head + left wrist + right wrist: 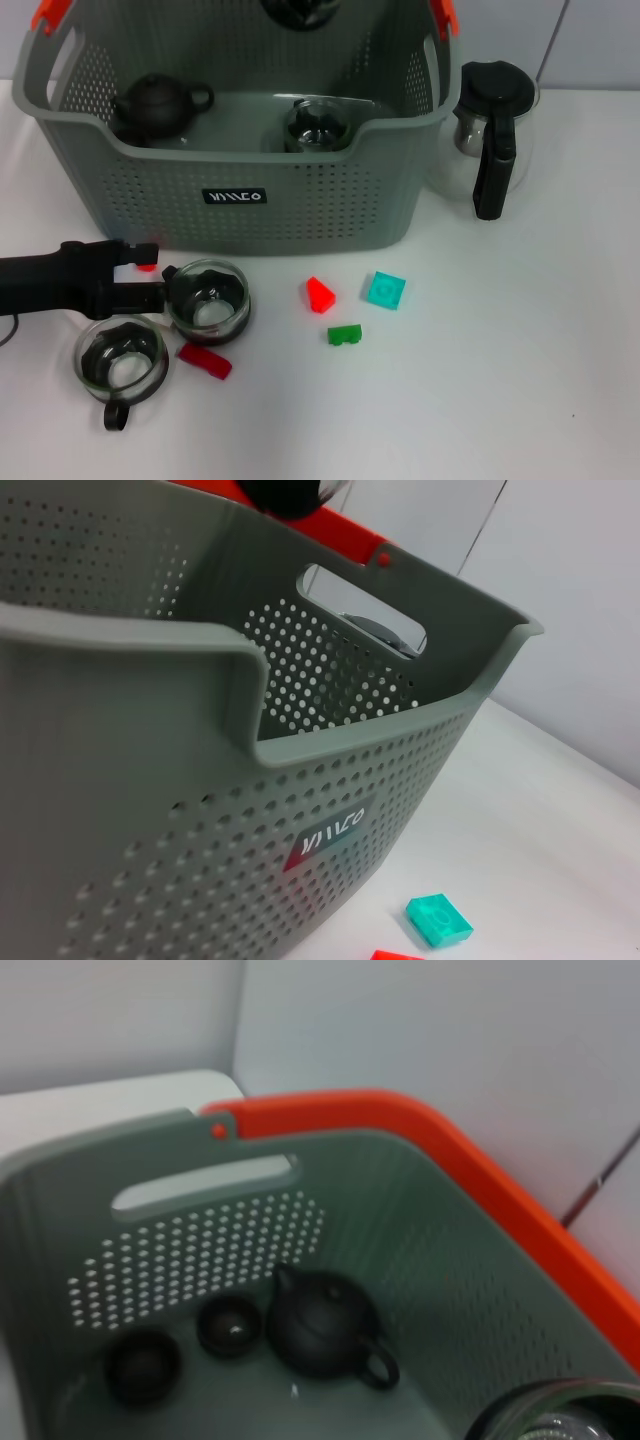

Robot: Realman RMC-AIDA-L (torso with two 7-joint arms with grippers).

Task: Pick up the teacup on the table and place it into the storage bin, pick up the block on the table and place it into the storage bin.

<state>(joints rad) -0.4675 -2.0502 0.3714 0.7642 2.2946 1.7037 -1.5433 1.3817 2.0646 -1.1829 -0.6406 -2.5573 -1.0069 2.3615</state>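
The storage bin [300, 205] stands at the back of the table, and its perforated wall [200, 810] fills the left wrist view. A glass teacup [208, 300] rests on the table in front of it. My left gripper [158, 280] reaches in from the left, open, its fingers above and just short of that cup's handle. A second glass teacup [122, 362] sits nearer the front. Loose blocks lie on the table: red [320, 294], teal [385, 290], green [345, 335] and dark red [205, 361]. My right gripper [300, 10] hangs above the bin, over a glass cup [318, 125] inside it.
Inside the bin are a black teapot [160, 103] and two small dark cups [145, 1368]. A glass pitcher with a black handle [490, 130] stands right of the bin. The bin has orange handle clips [52, 14]. White table stretches to the front right.
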